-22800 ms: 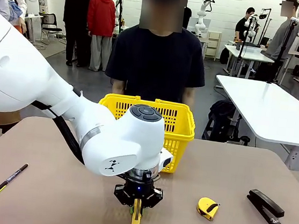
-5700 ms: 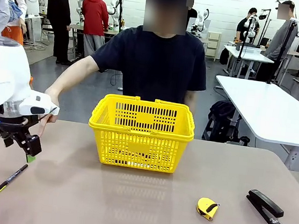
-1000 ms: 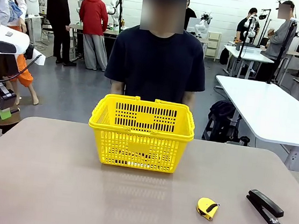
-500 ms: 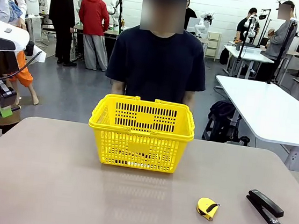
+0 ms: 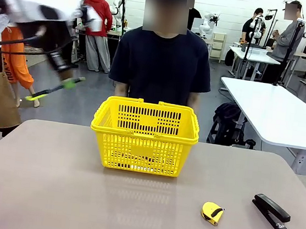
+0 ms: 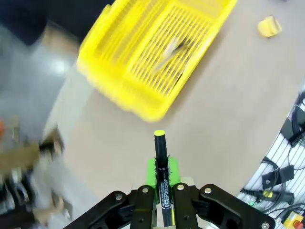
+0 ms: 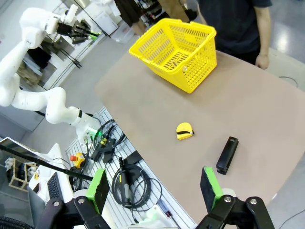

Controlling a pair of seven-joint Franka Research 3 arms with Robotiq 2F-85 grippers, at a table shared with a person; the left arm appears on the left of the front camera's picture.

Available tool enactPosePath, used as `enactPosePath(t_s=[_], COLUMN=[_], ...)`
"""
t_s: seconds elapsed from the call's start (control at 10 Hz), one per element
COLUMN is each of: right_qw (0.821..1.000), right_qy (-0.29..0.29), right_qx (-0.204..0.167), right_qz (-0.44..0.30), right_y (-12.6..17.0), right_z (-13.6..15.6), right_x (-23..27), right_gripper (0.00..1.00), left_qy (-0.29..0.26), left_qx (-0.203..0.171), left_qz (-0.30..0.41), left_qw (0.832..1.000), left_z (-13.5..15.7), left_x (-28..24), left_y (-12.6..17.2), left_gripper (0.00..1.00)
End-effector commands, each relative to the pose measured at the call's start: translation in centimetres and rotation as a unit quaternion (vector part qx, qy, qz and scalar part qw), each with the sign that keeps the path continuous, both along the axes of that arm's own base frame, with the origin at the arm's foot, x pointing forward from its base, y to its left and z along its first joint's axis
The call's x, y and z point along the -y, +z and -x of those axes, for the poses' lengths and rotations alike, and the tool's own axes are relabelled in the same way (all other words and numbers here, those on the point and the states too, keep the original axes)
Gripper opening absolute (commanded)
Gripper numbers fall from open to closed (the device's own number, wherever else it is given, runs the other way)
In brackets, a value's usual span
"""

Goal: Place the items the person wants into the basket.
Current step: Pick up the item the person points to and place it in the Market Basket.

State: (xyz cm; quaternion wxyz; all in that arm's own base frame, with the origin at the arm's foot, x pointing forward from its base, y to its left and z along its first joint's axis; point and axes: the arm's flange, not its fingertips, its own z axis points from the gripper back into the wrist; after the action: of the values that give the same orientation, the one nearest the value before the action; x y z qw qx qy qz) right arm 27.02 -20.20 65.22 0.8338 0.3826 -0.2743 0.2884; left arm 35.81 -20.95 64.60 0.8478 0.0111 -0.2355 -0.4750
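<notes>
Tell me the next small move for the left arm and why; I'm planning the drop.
Probably carry the thin black pen with yellow tip sideways until it hangs over the bright yellow slotted plastic basket. The left tool is shut on it, raised left of the basket, not above its opening.

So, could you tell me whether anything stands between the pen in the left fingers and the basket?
Nothing visible does: the left gripper holds the pen in the air to the left of the open-topped basket.
</notes>
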Motion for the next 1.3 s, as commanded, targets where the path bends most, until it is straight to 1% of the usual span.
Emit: enactPosePath(t_s=[0.0,0.1,0.2,0.3,0.4,0.5,0.6,0.7,0.8,0.9,1.0,1.1,1.2], right_qw=[1.000,1.000,1.000,1.000,1.000,1.000,1.000,1.000,1.000,1.000,1.000,1.000,1.000], right_qy=[-0.001,-0.001,-0.001,-0.001,-0.001,-0.001,-0.001,-0.001,-0.001,-0.001,-0.001,-0.001,-0.001], right_qx=[0.005,0.005,0.005,0.005,0.005,0.005,0.005,0.005,0.005,0.005,0.005,0.005,0.005], right_qz=[-0.006,-0.006,-0.006,-0.006,-0.006,-0.006,-0.006,-0.006,-0.006,-0.006,-0.006,-0.006,-0.006], right_y=[0.1,0.1,0.1,0.1,0.1,0.1,0.1,0.1,0.1,0.1,0.1,0.1,0.1], right_z=[-0.1,-0.1,-0.1,-0.1,-0.1,-0.1,-0.1,-0.1,-0.1,-0.1,-0.1,-0.1,-0.1], right_x=[0.0,0.0,0.0,0.0,0.0,0.0,0.0,0.0,0.0,0.0,0.0,0.0,0.0], right_gripper=[1.00,1.00,1.00,1.00,1.00,1.00,1.00,1.00,1.00,1.00,1.00,1.00,1.00], left_qy=[-0.106,-0.133,-0.166,-0.192,-0.202,-0.206,-0.221,-0.228,-0.236,-0.241,-0.252,-0.226,-0.226], left_qx=[-0.044,-0.043,-0.052,-0.063,-0.065,-0.063,-0.065,-0.069,-0.084,-0.093,-0.094,-0.085,-0.085], left_qz=[0.016,0.014,0.009,-0.016,-0.063,-0.100,-0.119,-0.127,-0.127,-0.117,-0.122,-0.121,-0.121], left_qw=[0.993,0.990,0.985,0.979,0.975,0.971,0.966,0.963,0.960,0.959,0.955,0.963,0.963], left_z=[-5.2,-6.4,-8.4,-10.2,-11.1,-11.6,-12.3,-12.8,-13.5,-13.6,-13.3,-13.1,-13.1], left_x=[4.7,7.9,10.4,12.2,13.7,14.7,15.3,15.3,15.2,15.0,14.7,15.4,15.4], left_y=[-0.5,-1.7,-2.5,-3.4,-5.0,-6.7,-8.1,-8.9,-10.4,-11.0,-11.1,-11.4,-11.4], left_gripper=[0.11,0.11,0.11,0.11,0.11,0.11,0.11,0.11,0.11,0.11,0.11,0.11,0.11])
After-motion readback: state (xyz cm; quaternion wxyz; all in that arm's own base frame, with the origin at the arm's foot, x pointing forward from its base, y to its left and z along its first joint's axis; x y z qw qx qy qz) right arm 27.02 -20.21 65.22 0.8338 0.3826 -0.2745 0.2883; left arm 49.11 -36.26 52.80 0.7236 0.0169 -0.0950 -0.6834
